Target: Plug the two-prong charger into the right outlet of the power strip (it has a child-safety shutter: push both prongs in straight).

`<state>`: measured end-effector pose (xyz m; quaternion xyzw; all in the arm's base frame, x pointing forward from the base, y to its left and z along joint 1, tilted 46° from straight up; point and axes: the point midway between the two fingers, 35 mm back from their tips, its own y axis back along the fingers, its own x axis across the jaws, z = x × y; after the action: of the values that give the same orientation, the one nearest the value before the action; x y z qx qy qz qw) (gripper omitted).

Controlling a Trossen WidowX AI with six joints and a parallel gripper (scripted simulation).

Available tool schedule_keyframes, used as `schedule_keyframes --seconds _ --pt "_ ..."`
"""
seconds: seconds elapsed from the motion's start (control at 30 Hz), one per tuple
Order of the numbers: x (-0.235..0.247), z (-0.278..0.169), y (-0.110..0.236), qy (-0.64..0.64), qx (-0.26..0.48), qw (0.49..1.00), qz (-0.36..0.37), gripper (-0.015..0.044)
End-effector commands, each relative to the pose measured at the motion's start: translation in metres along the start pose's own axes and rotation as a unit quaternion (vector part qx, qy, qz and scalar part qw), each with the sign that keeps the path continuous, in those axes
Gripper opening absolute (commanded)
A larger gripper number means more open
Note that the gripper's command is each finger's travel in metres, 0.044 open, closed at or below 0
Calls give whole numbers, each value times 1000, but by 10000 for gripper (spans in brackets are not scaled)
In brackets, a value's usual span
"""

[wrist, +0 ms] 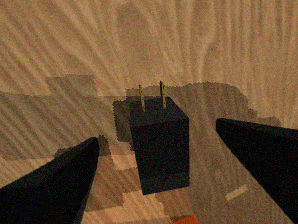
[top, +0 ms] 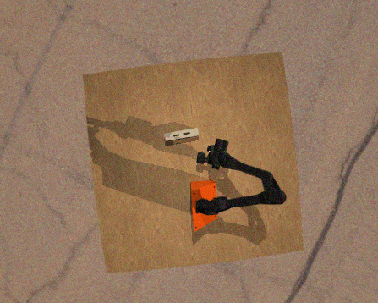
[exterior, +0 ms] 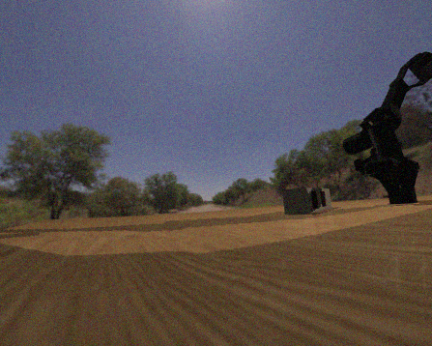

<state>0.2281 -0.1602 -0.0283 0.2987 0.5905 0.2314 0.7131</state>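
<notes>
The dark two-prong charger (wrist: 161,150) lies on the wooden table (top: 156,97) (wrist: 210,45), its two brass prongs pointing away from the wrist camera. My gripper (wrist: 158,133) (top: 210,157) (exterior: 401,190) is open and low over the charger, with one finger on each side and clear gaps between fingers and charger. The white power strip (top: 181,135) (exterior: 306,199) lies a short way beyond the charger, its two outlets facing up in the top view. In the low side view the charger is hidden by the gripper.
The arm's orange base plate (top: 202,205) (wrist: 186,220) sits just behind the gripper. The arm (top: 258,182) bends out to the right of it. The square table top ends in stone floor (top: 38,169) on all sides.
</notes>
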Motion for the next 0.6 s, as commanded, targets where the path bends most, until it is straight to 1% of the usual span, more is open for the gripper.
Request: schedule_keyframes --seconds 0.0,0.1,0.47,0.57 --pt "2 -3 -5 6 4 1000 3 440" --pt "2 -3 -5 6 4 1000 3 440" --pt "0 -1 -2 1 1 1000 0 151" --pt "0 -1 -2 1 1 1000 0 131"
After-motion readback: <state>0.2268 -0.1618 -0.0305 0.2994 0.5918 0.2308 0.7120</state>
